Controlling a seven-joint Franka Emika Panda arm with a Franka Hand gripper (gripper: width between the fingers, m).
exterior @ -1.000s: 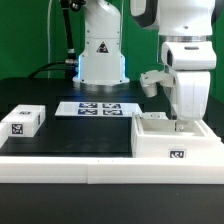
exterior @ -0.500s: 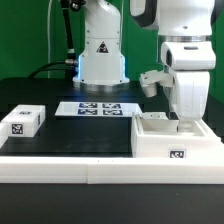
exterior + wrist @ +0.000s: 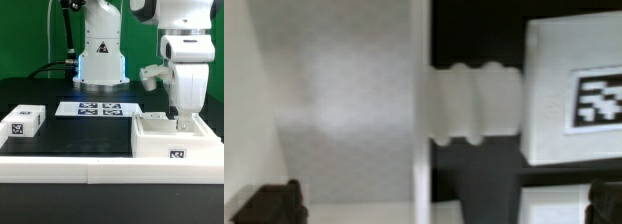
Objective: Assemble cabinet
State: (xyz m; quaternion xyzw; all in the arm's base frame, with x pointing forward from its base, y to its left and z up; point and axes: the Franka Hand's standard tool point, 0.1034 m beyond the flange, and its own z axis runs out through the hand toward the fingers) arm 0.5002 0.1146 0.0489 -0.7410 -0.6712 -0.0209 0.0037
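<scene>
Cabinet (image 3: 172,142) sits at the table's (image 3: 80,140) front edge, in the corner on the exterior view's right, hollow side up. Gripper (image 3: 183,121) is directly over it, tips down at the open top.

Wrist view: fingertips (image 3: 269,205) are spread wide with nothing held. One upright white wall of the cabinet stands between them, and neither tip looks to be touching it. The wall's long edge runs across the closing line, so I'd expect a close to pinch it flat-on.

Ribbed peg (image 3: 473,105) and tagged panel (image 3: 580,90) lie to one side of that wall, also inside the span. The risk is that finger landing on the peg first.

Small box (image 3: 22,120) is near the opposite front corner, well apart. Marker board (image 3: 100,108) lies mid-table, toward the back edge.
</scene>
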